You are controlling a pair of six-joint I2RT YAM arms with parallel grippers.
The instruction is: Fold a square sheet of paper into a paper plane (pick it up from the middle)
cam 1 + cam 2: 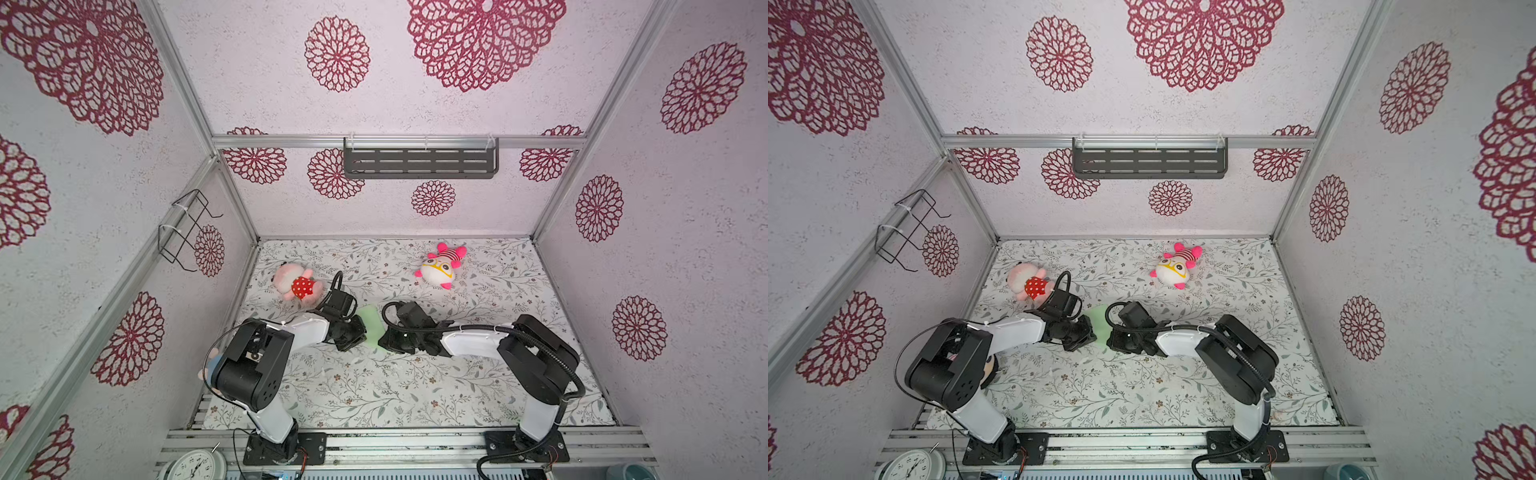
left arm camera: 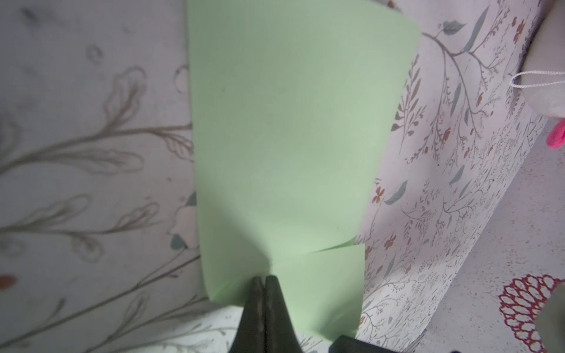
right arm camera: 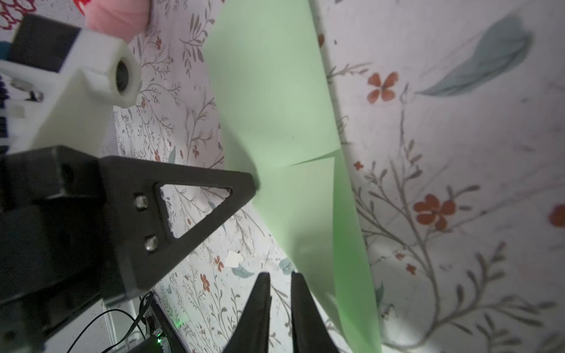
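Square sheet of paper (image 1: 371, 326), partly folded, is located at the middle of the floral tablecloth (image 1: 374, 386). It is pinched at one edge by the left gripper (image 2: 263, 279), whose fingers are pressed together. The right gripper (image 3: 281, 275), just right of the sheet, is slightly parted and empty. With a single pinch, sagging or flap spring-back is likely. A misaligned closure could crumple the sheet.

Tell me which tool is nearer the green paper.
Left. The left tool is pinched shut on the green paper's edge, holding it. The right tool sits just beside the paper, jaws slightly apart with nothing between them.
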